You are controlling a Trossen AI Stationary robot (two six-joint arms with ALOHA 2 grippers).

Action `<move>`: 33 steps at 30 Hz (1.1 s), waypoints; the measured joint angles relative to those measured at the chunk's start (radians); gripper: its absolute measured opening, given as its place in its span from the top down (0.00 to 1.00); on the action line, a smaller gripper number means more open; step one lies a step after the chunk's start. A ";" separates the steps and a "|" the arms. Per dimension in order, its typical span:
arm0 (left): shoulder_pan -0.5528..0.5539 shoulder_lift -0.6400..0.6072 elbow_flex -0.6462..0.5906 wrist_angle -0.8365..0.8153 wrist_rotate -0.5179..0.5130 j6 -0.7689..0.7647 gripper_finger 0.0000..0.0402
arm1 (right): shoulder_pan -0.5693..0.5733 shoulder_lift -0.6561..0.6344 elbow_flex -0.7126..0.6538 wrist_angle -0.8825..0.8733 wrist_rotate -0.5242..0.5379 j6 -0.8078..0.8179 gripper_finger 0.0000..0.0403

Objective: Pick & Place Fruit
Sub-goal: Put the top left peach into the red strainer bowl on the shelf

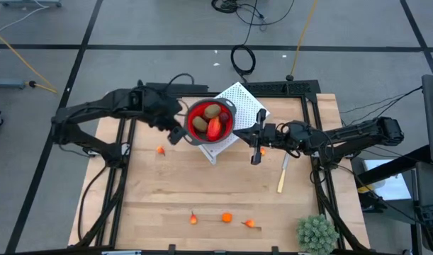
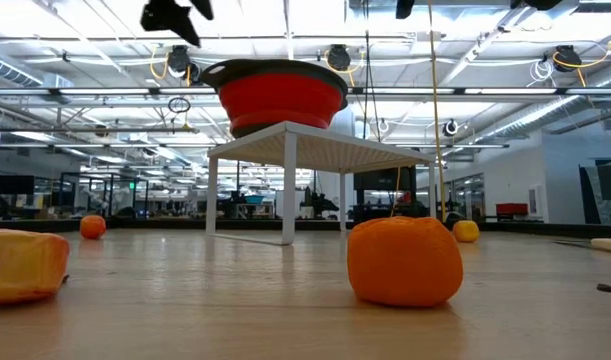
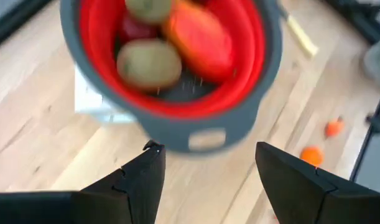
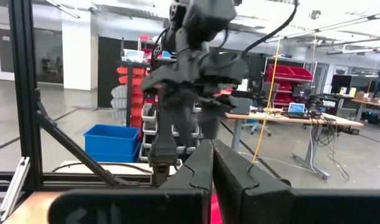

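Left gripper [image 1: 176,132] released beside red colander [image 1: 210,120] of fruit, right gripper [image 1: 258,148] clenched, seemingly empty.

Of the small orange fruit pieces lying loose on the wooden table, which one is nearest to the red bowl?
The small orange piece lying alone left of the red bowl, near the left gripper. Three others lie in a row near the table's front edge.

A red bowl [image 1: 210,120] with a grey rim is sitting on a white perforated stand [image 1: 239,106]. Inside the bowl, two olive-brown ovals [image 3: 148,63] are showing beside a red-orange piece [image 3: 201,38]. Around the stand, small orange fruits [image 1: 226,217] are dotting the pale wooden table [image 1: 152,205].
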 joint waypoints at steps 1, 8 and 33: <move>-0.016 -0.003 0.000 -0.024 -0.010 -0.002 0.39 | 0.000 0.000 0.000 -0.001 0.000 0.000 1.00; -0.123 -0.002 -0.004 -0.272 -0.142 -0.030 0.39 | 0.000 0.000 0.000 -0.009 0.001 -0.002 1.00; -0.203 -0.039 -0.580 -0.234 -0.282 0.083 0.39 | 0.000 0.000 0.000 -0.009 0.002 -0.003 1.00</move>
